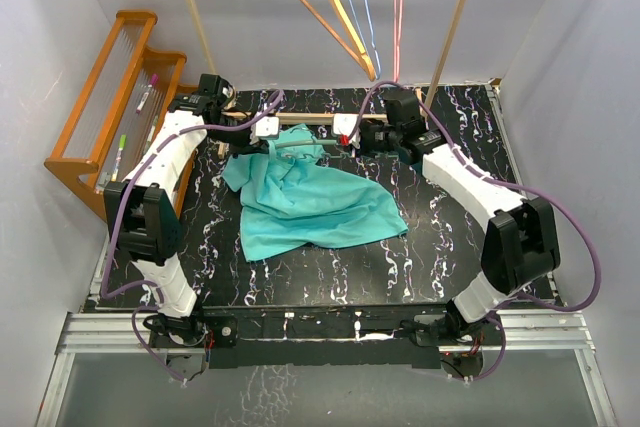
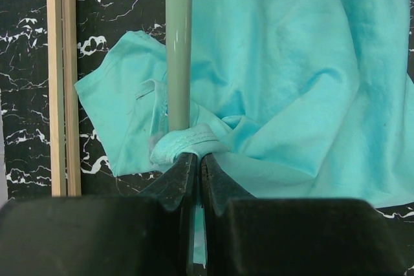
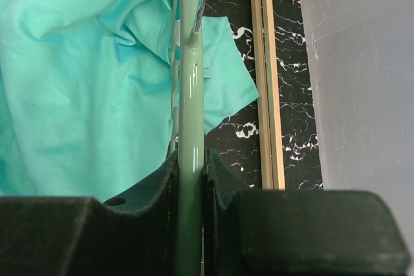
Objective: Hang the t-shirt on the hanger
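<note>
Far across the tabletop (image 1: 450,247), left claw (image 2: 198,156) pinches the t-shirt (image 2: 291,63), right claw (image 3: 191,156) clamps the hanger (image 3: 189,95), so I'd pull gently.

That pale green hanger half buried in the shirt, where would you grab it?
Probably the hanger by its bare straight bar, coming from the end the t-shirt leaves uncovered. That bar is slim and even, so two fingers can close across it, as the right gripper does; further along, cloth crowds it.
</note>
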Action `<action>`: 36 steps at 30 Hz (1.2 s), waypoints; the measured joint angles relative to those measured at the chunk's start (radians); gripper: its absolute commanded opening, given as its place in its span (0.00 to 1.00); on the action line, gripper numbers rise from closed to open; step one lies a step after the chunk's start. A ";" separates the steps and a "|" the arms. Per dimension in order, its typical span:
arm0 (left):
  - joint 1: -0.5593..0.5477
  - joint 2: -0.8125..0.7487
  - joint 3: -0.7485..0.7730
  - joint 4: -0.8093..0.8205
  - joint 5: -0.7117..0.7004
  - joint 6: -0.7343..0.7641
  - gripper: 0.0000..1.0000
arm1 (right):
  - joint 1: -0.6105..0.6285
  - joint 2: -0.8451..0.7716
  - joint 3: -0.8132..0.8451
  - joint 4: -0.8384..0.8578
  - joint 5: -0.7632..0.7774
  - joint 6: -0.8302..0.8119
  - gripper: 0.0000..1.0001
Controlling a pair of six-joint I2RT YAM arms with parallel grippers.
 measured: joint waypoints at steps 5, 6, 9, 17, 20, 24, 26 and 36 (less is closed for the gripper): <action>-0.006 0.000 0.000 0.010 -0.006 -0.008 0.00 | 0.003 0.021 0.000 0.013 0.005 -0.003 0.08; -0.008 0.000 0.000 0.012 -0.007 -0.009 0.00 | 0.004 0.024 0.000 0.014 0.005 -0.003 0.08; -0.010 0.000 -0.002 0.027 -0.008 -0.027 0.00 | 0.005 0.027 -0.001 0.020 0.004 -0.003 0.08; -0.013 -0.003 -0.088 0.164 -0.021 -0.108 0.00 | 0.006 0.024 -0.053 0.074 0.000 0.006 0.08; -0.015 -0.011 -0.175 0.247 -0.027 -0.141 0.00 | 0.007 0.021 -0.077 0.079 -0.008 0.011 0.08; -0.017 -0.015 -0.246 0.333 -0.030 -0.190 0.02 | 0.008 0.013 -0.105 0.082 -0.008 0.026 0.08; -0.017 -0.020 -0.259 0.363 -0.028 -0.211 0.04 | 0.008 0.013 -0.107 0.088 -0.006 0.034 0.08; 0.000 -0.135 -0.390 0.602 0.021 -0.396 0.19 | -0.018 -0.019 -0.121 0.142 -0.047 0.095 0.08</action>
